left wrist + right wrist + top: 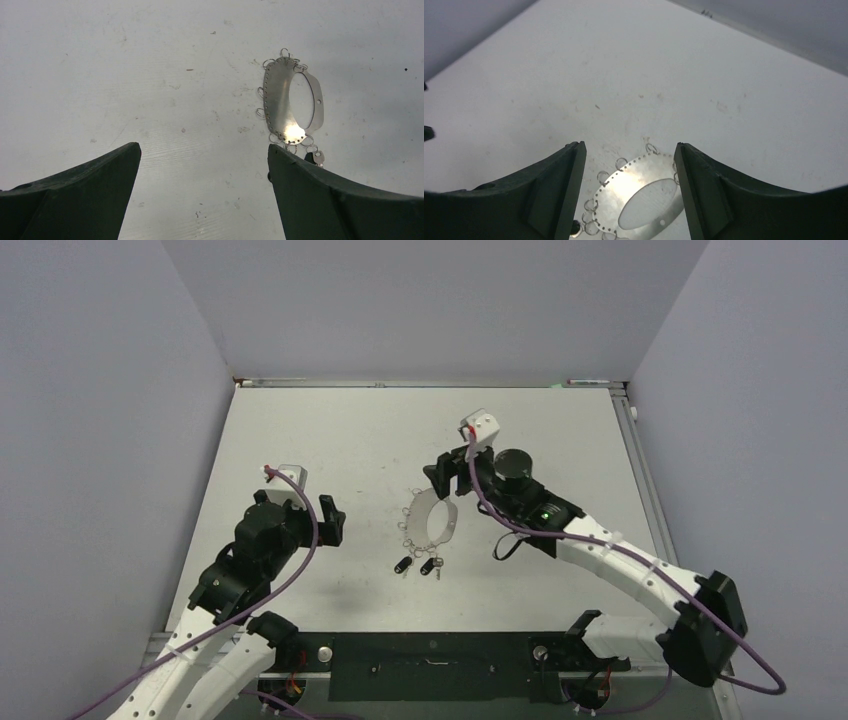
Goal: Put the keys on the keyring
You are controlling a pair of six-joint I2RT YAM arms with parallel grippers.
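Note:
The keyring, a thin silvery hoop with small wire loops along its rim, lies mid-table. Two keys with black heads sit just in front of it. My right gripper hovers over the hoop's far edge. In the right wrist view its fingers stand open with the keyring between and below them, not pinched. My left gripper is open to the left of the hoop, nothing between its fingers. That view shows the keyring ahead to the right, and one key peeks past the right finger.
Grey walls close in the table on the left, back and right. A metal rail runs along the far edge. The black mounting bar with both arm bases is at the near edge. Purple cables trail from each arm.

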